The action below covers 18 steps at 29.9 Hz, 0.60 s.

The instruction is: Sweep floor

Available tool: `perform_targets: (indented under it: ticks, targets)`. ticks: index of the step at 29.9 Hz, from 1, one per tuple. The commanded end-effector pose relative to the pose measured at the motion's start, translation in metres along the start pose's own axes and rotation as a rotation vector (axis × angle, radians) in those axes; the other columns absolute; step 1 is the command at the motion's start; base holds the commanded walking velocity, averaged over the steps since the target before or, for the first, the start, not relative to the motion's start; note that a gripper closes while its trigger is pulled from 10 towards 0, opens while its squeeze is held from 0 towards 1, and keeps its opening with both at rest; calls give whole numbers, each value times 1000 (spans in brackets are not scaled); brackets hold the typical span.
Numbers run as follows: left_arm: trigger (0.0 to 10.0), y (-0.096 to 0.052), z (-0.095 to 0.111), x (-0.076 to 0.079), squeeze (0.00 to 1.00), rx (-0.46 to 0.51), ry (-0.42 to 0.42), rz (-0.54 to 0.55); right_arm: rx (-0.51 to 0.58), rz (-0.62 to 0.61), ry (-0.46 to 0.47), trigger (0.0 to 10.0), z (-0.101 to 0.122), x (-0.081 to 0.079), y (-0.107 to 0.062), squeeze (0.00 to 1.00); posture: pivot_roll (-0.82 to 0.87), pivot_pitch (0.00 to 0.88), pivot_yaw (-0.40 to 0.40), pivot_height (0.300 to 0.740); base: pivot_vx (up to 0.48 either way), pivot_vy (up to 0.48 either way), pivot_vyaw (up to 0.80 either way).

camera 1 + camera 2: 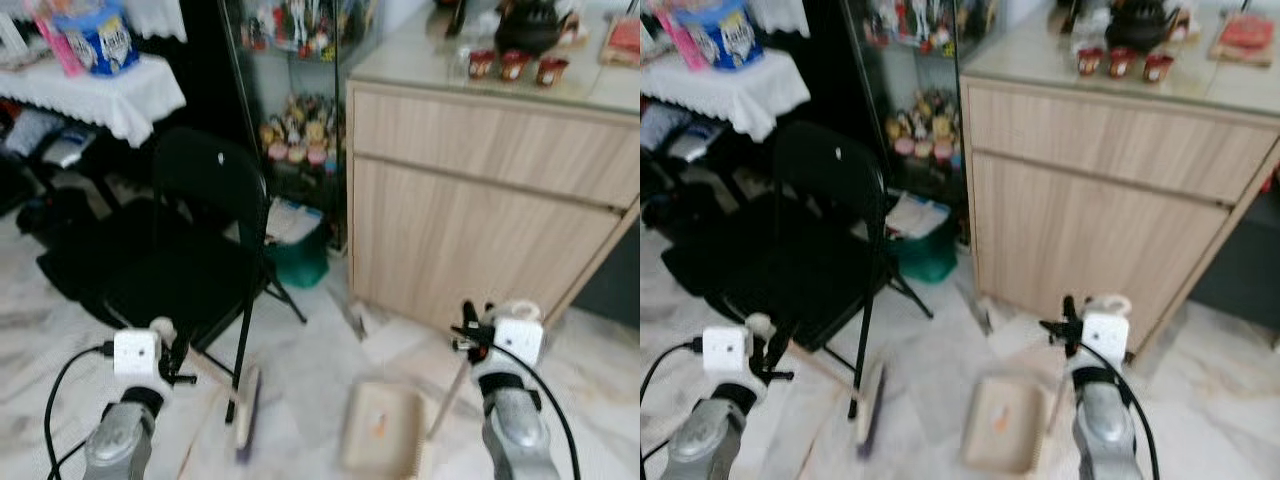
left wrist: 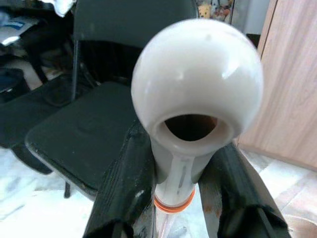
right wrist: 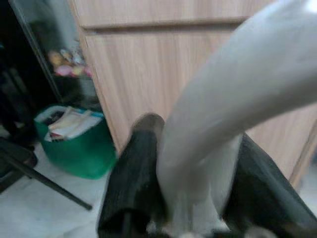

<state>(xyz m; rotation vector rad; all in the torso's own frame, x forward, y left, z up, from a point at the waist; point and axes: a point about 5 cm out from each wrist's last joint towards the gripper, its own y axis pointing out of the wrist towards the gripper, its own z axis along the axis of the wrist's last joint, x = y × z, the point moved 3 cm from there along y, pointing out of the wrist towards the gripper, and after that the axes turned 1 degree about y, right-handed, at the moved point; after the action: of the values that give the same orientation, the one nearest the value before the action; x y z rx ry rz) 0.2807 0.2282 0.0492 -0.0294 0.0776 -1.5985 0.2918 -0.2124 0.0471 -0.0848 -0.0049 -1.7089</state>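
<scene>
Left gripper [image 2: 185,183] clamps broom handle [image 2: 198,94]; right gripper [image 3: 198,178] clamps blurred dustpan handle [image 3: 233,109]

Both forearms were silver-grey metal tubes, lower left and lower right of frame. Each wrist carried a white boxy camera module with a black band below it. Black cable looped off each module. Left end effector [image 1: 170,352] and right end effector [image 1: 468,325] each had two long matte-black fingers [image 2: 126,198], broad and flat in the wrist views.
</scene>
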Motion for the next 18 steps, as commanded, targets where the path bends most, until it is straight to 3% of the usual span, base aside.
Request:
perform_targets:
  ticks: [1,13,18]
  targets:
    - [10000,1,7,0,0,32,13,-5,21,-11,-11,10000,6,3,2,0,-50,55,93,740,0,-322,688]
    - [10000,0,9,-4,0,36,16,13,25,-12,5,10000,7,-1,4,0,-37,65,92,740,0,-341,794]
    - [10000,-1,8,-7,0,34,5,33,24,-11,2,10000,7,0,4,0,-36,69,86,740,0,0,664]
